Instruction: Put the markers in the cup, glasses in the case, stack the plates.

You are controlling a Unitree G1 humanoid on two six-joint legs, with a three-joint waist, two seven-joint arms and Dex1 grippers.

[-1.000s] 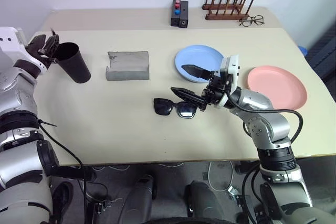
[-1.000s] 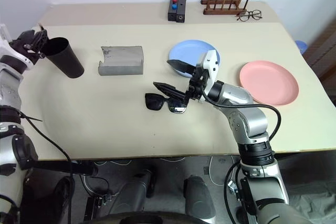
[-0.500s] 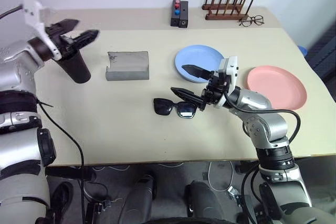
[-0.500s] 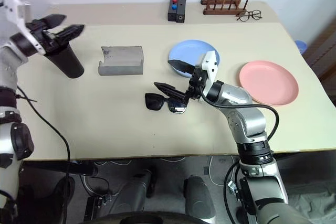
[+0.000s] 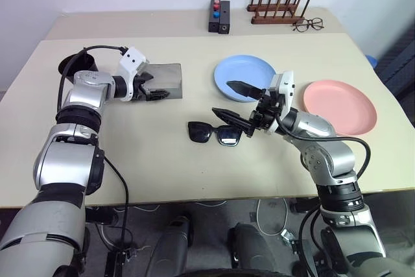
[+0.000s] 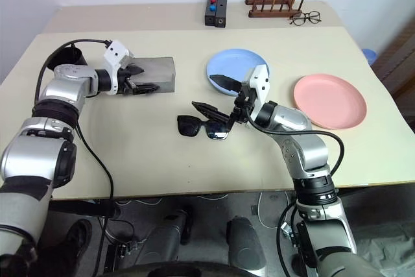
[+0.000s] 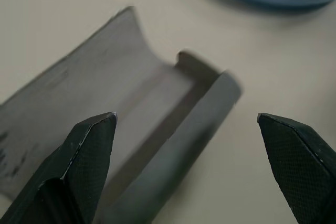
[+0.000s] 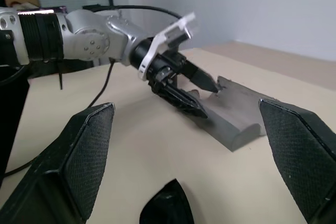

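While both arms reach in over it, the beige tabletop (image 5: 162, 160) carries every item listed below; places are given relative to the case.

- Pink plate (image 5: 340, 106): round, shallow, lying flat far to the right of the case, well apart from the blue one.
- Blue plate (image 5: 245, 76): round, flat, to the right of the case, between it and the pink plate.
- Case (image 5: 163, 81): grey, felt-like, flap open and standing up. Long axis runs left to right across the tabletop, open trough facing the robot.
- Cup (image 5: 76, 66): black, upright, mouth up, to the left of the case, partly hidden behind the left arm.
- Glasses (image 5: 215, 133): black sunglasses resting on the tabletop, nearer the robot than the case and to its right. Long axis left to right, dark lenses facing the robot.
- Left tool (image 5: 154, 89): fingers spread, holding nothing, pointing rightward at the left end of the case, tips just over its flap.
- Right tool (image 5: 232, 100): fingers spread wide, holding nothing, pointing left toward the case, hovering well above the tabletop near the right end of the glasses.
- Wire-framed spectacles (image 5: 308, 25): far behind and right of the case, beside a wooden peg rack (image 5: 279, 6).
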